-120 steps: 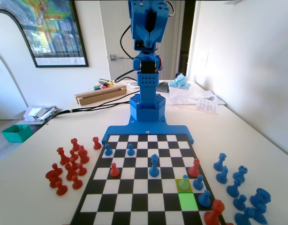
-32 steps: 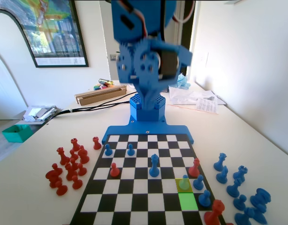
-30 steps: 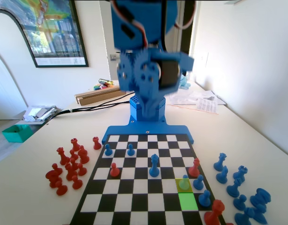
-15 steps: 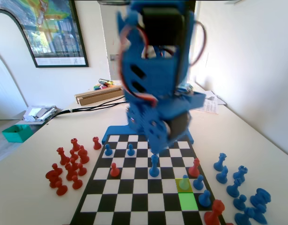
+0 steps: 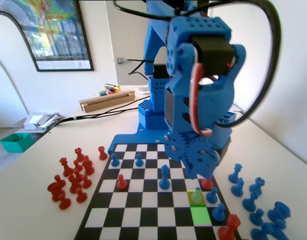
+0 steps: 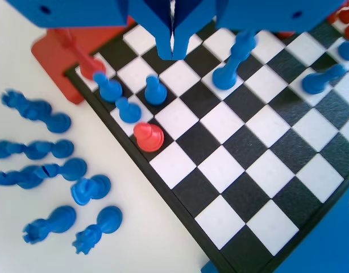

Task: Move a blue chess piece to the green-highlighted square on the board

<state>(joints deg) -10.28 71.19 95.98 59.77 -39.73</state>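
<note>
My two blue fingers (image 6: 173, 48) hang pressed together above the black-and-white chequered board (image 6: 254, 170). The pale teal round-headed pawn (image 5: 196, 195) stands on its yellow-olive square, touching the bright green square's (image 5: 199, 215) far edge.

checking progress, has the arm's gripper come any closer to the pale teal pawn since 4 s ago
Yes. In the fixed view the gripper has swung down from high above the blue base to just over the board, near the blue chess piece.

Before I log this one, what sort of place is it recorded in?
Probably a room in a home or small office: a framed poster hangs on the wall, a door stands behind, and chess pieces stand on the table around the board.
</note>
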